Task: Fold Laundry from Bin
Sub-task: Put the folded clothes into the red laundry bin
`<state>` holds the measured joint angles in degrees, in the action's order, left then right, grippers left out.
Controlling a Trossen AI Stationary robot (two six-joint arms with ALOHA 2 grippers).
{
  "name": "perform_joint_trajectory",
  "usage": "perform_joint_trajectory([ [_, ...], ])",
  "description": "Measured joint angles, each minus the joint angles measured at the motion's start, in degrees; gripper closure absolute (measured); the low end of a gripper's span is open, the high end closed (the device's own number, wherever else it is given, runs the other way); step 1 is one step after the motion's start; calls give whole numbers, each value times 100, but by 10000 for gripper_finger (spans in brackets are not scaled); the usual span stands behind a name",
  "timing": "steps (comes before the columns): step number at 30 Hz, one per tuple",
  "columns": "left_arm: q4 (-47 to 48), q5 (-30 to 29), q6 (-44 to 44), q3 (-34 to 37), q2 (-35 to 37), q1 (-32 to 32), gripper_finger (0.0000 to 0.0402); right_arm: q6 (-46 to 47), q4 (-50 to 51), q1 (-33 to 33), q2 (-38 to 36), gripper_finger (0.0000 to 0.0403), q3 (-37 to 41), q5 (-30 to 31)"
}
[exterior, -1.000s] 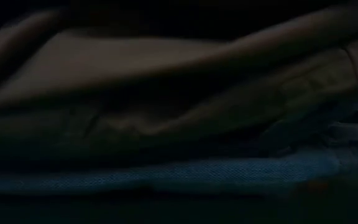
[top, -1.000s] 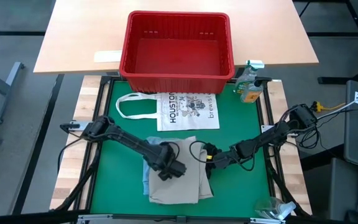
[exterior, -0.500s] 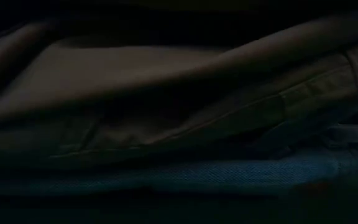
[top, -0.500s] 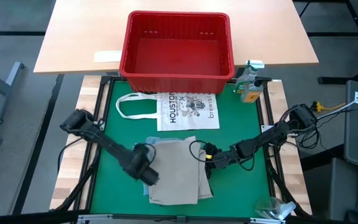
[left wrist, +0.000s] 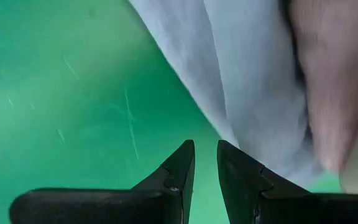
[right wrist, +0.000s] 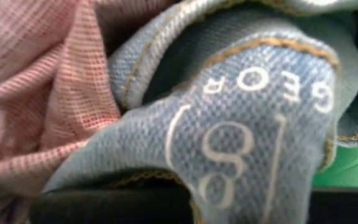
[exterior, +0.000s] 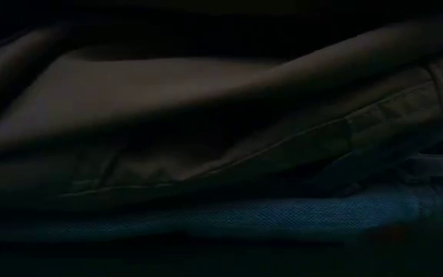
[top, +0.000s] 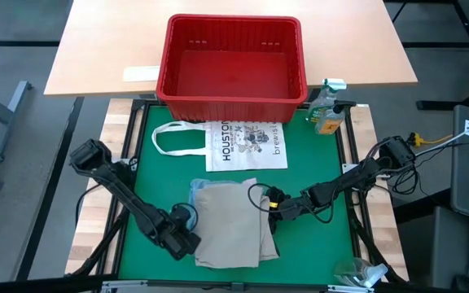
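1. Green mat [top: 153,175] covers the work surface, with bare stretches down its left side, between the stack and the tote, and along the right edge.
2. Red plastic bin [top: 233,69] sits beyond the mat's far edge on the wooden tabletop [top: 108,45]; its front wall reaches the mat's far edge and nothing shows inside it.
3. White tote bag [top: 247,145] printed "HOUSTON" lies flat just in front of the bin, its handle loop spread toward the left.
4. Laundry [top: 230,224] lies stacked near the mat's front middle: a khaki-grey piece on top, light blue cloth showing at the left and far edges. The low view sees only dark folds of it, close up.
5. Right gripper [top: 272,205] lies at the stack's right edge, its jaws closed on the laundry; its wrist view shows light blue fabric with a printed label and pale pink cloth pressed right against the camera.
6. Left gripper [top: 187,244] is low over bare mat just beside the stack's front-left corner, jaws slightly parted with nothing between them; the light blue edge lies just ahead of the fingertips [left wrist: 183,152].
7. Small bottle [top: 326,112] stands at the mat's far right corner.
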<state>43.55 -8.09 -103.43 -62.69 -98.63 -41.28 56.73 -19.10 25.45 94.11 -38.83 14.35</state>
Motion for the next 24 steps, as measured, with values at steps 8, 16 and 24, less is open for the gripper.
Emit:
perform_joint_trajectory([
  [8, 96, 158, 47, 181, 2, 223, 335, 0, 3, 0, 0, 391, 0, -9],
  [16, -88, 896, 38, 490, 2, 301, 275, 0, 7, 0, 0, 391, 2, -103],
  [24, -601, 285, -115, 609, 2, 388, 235, 0, 53, 0, 0, 391, 2, -109],
])
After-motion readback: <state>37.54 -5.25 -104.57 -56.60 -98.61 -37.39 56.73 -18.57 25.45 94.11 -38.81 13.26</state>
